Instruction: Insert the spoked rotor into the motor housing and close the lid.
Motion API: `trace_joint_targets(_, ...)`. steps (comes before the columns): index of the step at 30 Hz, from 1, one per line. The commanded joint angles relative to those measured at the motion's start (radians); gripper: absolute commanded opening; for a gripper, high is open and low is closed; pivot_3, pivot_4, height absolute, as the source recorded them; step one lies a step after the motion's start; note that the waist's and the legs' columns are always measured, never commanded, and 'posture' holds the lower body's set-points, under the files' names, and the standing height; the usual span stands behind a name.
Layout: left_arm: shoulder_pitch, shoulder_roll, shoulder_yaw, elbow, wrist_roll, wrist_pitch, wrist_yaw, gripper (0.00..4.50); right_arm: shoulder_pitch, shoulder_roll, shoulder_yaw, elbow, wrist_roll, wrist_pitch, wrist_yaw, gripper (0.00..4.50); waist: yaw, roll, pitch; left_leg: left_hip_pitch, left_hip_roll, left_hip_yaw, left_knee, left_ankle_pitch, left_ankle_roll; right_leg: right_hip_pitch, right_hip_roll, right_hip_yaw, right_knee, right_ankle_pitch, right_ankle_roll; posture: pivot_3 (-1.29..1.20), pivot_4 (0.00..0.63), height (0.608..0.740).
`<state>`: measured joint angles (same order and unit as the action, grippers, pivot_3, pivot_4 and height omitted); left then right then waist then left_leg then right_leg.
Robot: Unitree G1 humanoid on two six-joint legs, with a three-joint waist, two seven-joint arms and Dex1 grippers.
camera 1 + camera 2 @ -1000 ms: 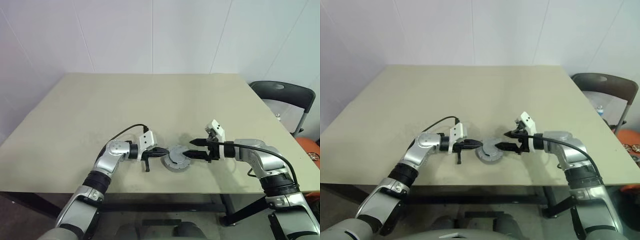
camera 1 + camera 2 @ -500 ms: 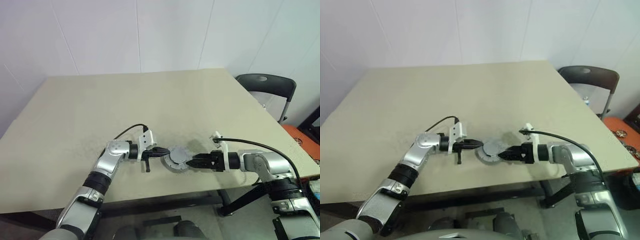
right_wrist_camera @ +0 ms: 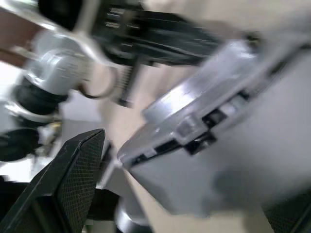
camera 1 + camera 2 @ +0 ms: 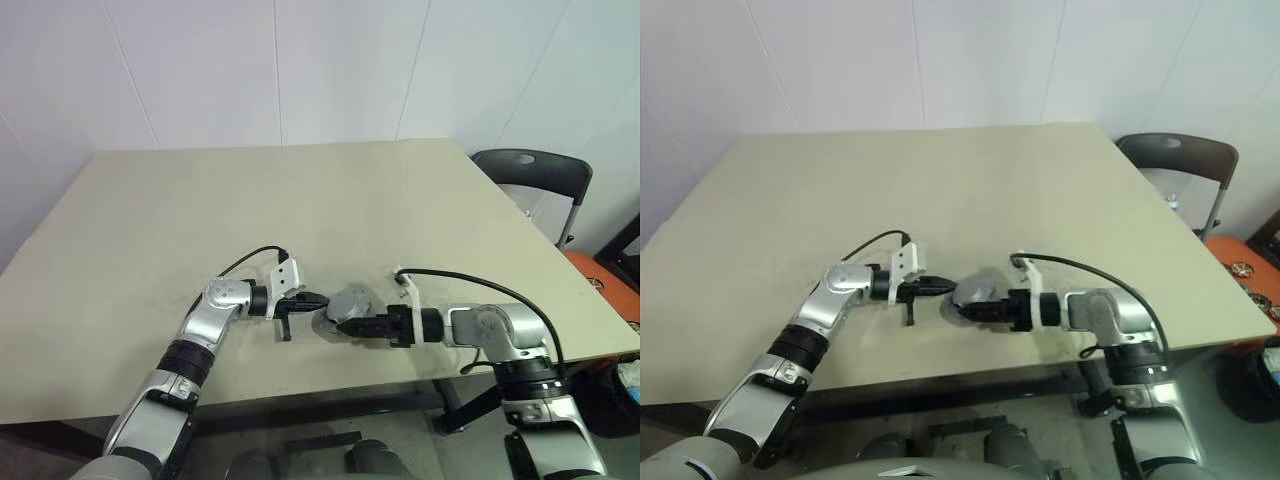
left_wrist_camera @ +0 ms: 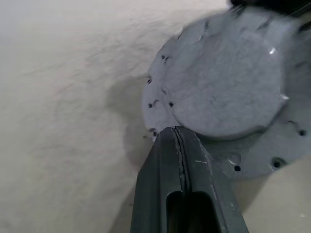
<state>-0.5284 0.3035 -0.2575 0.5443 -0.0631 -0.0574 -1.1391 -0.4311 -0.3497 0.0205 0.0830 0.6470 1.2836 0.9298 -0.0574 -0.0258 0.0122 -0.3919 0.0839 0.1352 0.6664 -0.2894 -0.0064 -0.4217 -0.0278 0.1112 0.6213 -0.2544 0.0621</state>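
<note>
Now right gripper (image 4: pixel 345 326) closer in, flanking motor housing (image 4: pixel 350 303)

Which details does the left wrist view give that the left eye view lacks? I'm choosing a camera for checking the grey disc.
Left wrist view: small dark holes dotting the grey disc and its raised round centre, with the shut left end effector at its rim. Left eye view: the open right end effector at the disc's other side, the whole table and a chair. Both show the disc, the left end effector and the tabletop.
</note>
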Motion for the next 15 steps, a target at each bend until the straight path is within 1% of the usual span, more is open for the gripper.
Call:
trace_joint_targets(1, 0.021, -0.029, -0.076, 0.025, 0.041, -0.001, -0.032, 0.0, -0.062, 0.016, -0.041, -0.042, 0.052, -0.03, -0.004, 4.48, 0.002, 0.001, 0.0, -0.001, 0.0, -0.001, 0.0, 0.0, 0.0, 0.0, 0.0, -0.001, 0.0, -0.001, 0.001, 0.0, 0.0, 0.74)
trace_joint_targets(4, 0.025, -0.028, -0.071, 0.03, 0.047, -0.007, -0.031, 0.0, -0.059, 0.0, -0.014, -0.033, 0.03, -0.063, -0.011, 4.48, 0.004, 0.001, 0.0, -0.004, -0.001, -0.003, 0.0, 0.0, 0.0, -0.001, 0.0, -0.003, 0.0, 0.0, 0.005, 0.0, 0.0, 0.74)
trace_joint_targets(15, 0.027, -0.028, -0.06, 0.03, 0.045, -0.007, -0.023, 0.0, -0.062, -0.026, 0.008, 0.007, 0.017, -0.128, -0.025, 4.48, 0.012, 0.001, 0.0, -0.002, -0.001, -0.006, 0.0, 0.0, 0.0, -0.002, 0.0, -0.004, 0.007, -0.004, 0.011, 0.0, 0.0, 0.74)
